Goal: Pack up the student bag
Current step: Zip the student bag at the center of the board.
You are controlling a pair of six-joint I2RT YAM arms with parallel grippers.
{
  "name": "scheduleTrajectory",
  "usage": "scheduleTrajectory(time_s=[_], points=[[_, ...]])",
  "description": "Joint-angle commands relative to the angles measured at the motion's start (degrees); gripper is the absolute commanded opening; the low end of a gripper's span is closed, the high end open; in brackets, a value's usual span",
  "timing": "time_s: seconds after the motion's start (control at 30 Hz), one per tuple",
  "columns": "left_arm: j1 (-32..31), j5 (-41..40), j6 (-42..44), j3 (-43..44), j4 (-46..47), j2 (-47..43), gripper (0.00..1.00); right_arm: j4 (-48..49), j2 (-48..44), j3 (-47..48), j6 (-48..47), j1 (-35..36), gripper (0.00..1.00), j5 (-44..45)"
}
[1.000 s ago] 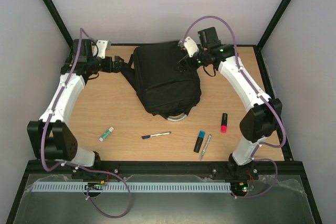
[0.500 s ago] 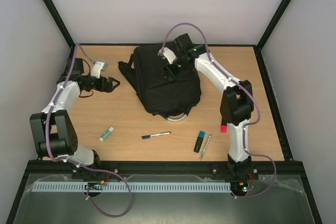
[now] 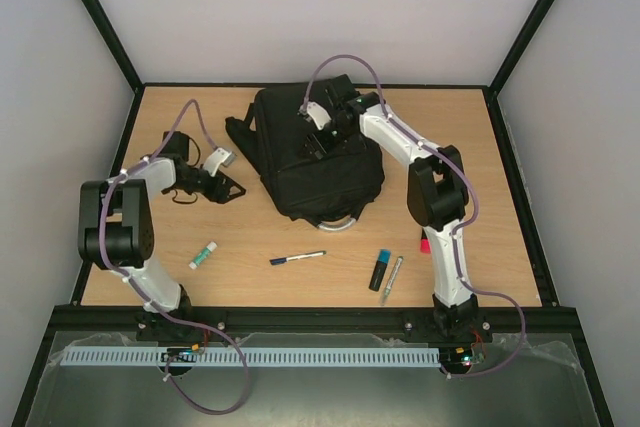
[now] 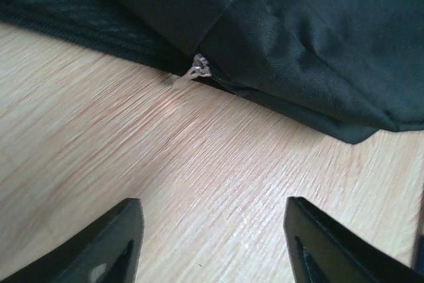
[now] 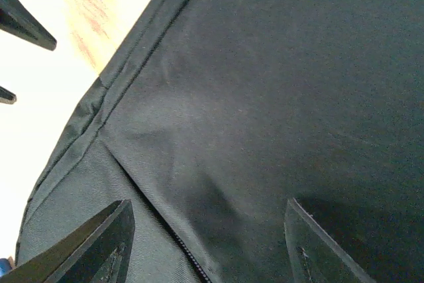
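- table (image 3: 490, 177): wooden top, everything sits on it.
- student bag (image 3: 318, 162): black backpack lying flat at the far middle of the table, grey-white loop handle (image 3: 345, 219) on its near end. Looks zipped shut, and I can't see anything packed.
- right gripper (image 5: 207, 213): over the bag's upper panel with its jaws partway apart and nothing between them. Black cloth and a zip line (image 5: 189, 256) sit right under the fingers. Can't tell whether the tips touch the cloth.
- left gripper (image 4: 212, 220): low over bare wood just beside the bag's left edge, jaws partway apart, empty.
- loose stationery on the near half, well apart from the bag:
  - blue highlighter (image 3: 381, 269) with a grey pen (image 3: 392, 279) just beside it
  - dark-capped pen (image 3: 297, 258)
  - green stick with white ends (image 3: 203, 255)
  - pink marker (image 3: 426, 240), partly hidden behind the right arm (image 3: 440, 187)
- zip pull (image 4: 199, 67): small metal tab poking out of the bag's side seam, ahead of the left gripper and near its centre line.
- my read: the step in hand is opening the bag, and packing hasn't begun. To do it well:
  - left goes in low and square to the tab and pinches the tab itself, not the fabric fold above it
  - right pins the panel down first so the bag doesn't slide
  - then drag along the zip track, not away from the bag
- risk: the tab is tiny and the cloth is soft, so a miss or bunching is likely if the approach is rushed.
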Motion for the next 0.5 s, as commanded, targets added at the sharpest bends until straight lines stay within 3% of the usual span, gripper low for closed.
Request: scheduleTrajectory(time_s=[0.0, 0.17, 0.47], points=[[-1.93, 0.94, 11.91, 3.57, -2.12, 3.63, 0.54, -2.79, 2.27, -2.38, 0.23, -3.25, 0.63, 3.66], [-4.18, 0.58, 12.83, 6.72, 0.49, 7.18, 0.42, -3.24, 3.39, -3.56, -0.62, -4.34, 0.63, 3.64], [-8.37, -2.77, 12.54, 9.94, 2.49, 11.37, 0.38, -3.97, 4.31, -4.49, -1.48, -4.52, 0.63, 4.06]])
